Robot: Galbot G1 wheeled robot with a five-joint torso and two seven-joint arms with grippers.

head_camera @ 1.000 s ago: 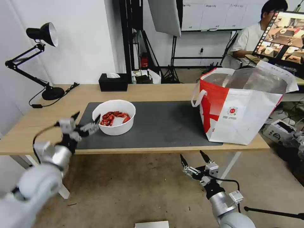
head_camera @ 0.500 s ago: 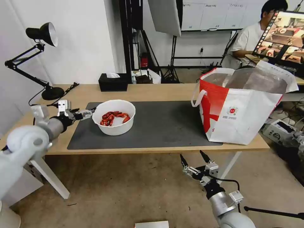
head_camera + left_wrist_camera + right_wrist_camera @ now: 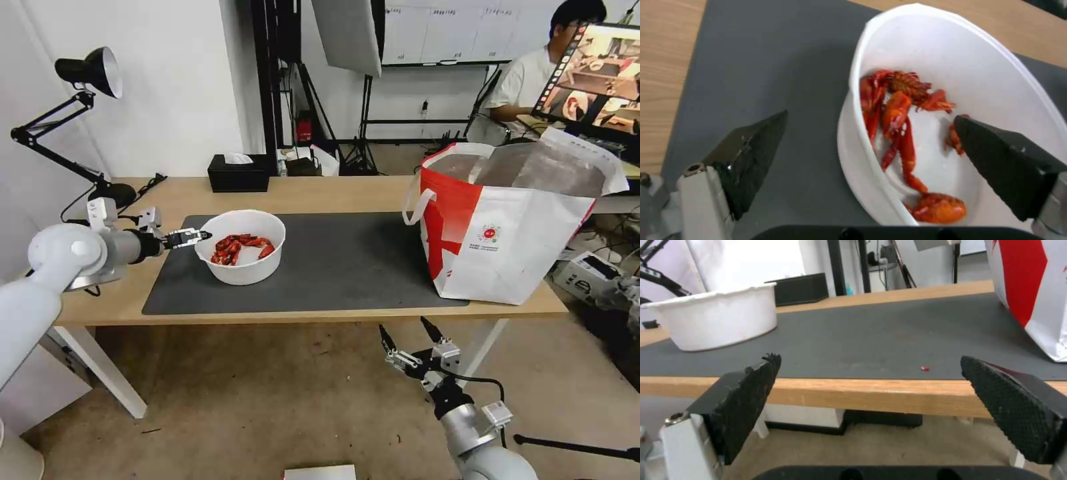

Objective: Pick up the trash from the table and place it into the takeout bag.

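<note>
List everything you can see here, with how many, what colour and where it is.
bowl: one, white, holding red crayfish shells, on the mat's left part
mat: one, dark grey, on the table
table: one, light wood
takeout bag: one, white and red with foil lining, open, on the table's right end
tissue box: one, black, at the table's far edge
lamp: one, black, on the table's far left corner
red bit: one, on the mat near the front edge
left gripper: open, straddling the bowl's left rim
right gripper: open, below the table's front edge
</note>
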